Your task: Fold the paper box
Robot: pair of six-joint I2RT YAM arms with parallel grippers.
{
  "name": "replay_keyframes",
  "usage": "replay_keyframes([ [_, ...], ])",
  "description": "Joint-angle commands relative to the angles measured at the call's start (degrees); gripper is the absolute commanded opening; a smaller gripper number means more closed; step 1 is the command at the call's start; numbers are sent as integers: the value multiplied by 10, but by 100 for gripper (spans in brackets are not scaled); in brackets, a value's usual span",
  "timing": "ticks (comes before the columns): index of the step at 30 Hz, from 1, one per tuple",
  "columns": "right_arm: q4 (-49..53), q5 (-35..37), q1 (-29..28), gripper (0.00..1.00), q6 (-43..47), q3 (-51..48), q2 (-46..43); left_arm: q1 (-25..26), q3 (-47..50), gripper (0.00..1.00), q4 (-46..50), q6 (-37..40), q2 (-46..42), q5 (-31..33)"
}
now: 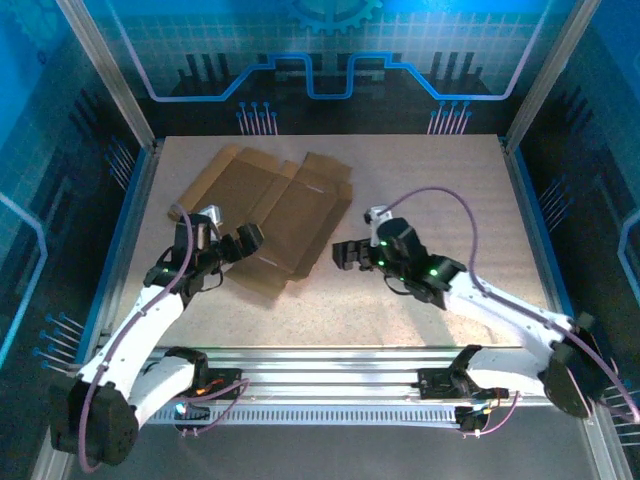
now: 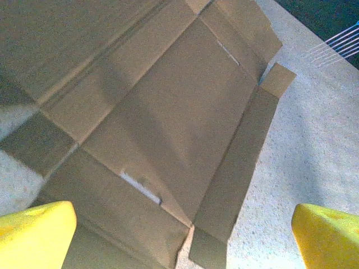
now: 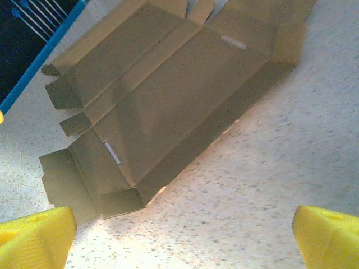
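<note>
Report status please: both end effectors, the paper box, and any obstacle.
Left end effector open, over near edge of the paper box. Right end effector open, beside its right edge, not touching. Box unfolded, lying on the table. No obstacle seen.

**Cardboard sheet on a speckled table**

The table [image 1: 450,170] was a pale, speckled board, ringed by metal rails. One thing lay directly on it: the paper box [image 1: 275,205], a plain brown die-cut sheet, unfolded and creased, its flaps spread. It sat in the far left part, and the right half was bare.
</note>
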State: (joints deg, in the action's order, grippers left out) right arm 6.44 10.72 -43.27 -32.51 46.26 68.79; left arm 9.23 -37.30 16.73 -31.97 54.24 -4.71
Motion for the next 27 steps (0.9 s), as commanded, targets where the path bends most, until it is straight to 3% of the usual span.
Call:
replay_keyframes([
  [1, 5, -17, -31, 100, -61, 60, 79, 3, 9, 99, 59, -45, -28, -34],
  [8, 15, -91, -56, 100, -102, 200, 266, -12, -12, 99, 165, -67, -63, 1],
  [16, 54, -134, -73, 100, -145, 315, 417, -68, -20, 99, 167, -77, -56, -60],
  [27, 63, -132, -67, 100, -158, 255, 442, -72, -9, 99, 116, -40, -51, -114],
])
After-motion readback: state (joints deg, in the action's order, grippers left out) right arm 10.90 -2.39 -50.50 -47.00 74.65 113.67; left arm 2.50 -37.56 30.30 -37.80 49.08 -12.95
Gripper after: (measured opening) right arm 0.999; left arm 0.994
